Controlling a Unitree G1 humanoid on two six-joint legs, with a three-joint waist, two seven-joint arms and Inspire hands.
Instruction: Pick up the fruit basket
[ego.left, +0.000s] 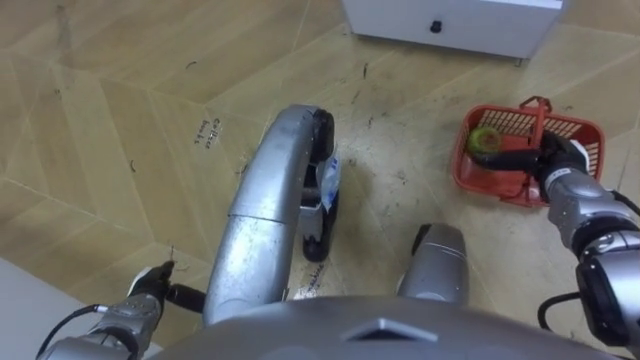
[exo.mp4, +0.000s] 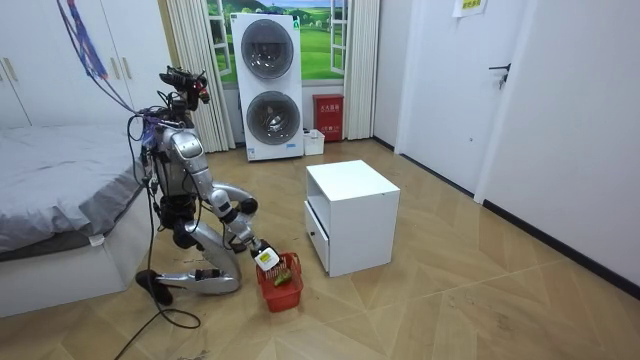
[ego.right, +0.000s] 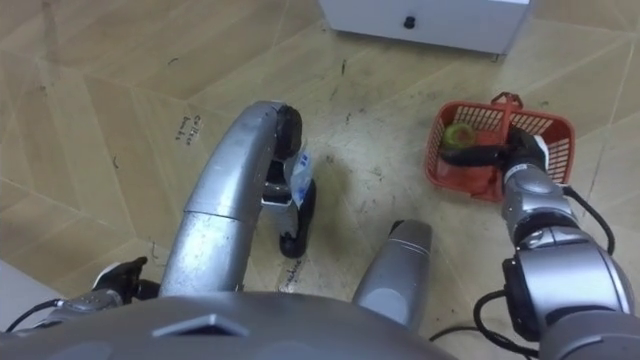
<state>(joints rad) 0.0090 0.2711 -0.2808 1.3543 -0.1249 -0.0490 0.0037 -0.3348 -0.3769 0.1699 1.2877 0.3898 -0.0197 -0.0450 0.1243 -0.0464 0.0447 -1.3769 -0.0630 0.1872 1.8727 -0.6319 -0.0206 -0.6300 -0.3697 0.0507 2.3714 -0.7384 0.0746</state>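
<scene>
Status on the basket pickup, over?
Right hand at the basket, grip unclear. Left hand low at its side. Basket on the floor, fruit inside. Cabinet just beyond it.

Herringbone wood flooring (exo.mp4: 480, 300) is covering the room, and a white cabinet (exo.mp4: 350, 200) with a low drawer is standing on it near the centre. Two stacked white laundry machines (exo.mp4: 268, 90) are standing before a curtained window (exo.mp4: 328, 40) that is admitting daylight. A grey bed (exo.mp4: 50, 170) is occupying the room view's left, and a white door (exo.mp4: 450, 90) is standing closed on its right.
</scene>
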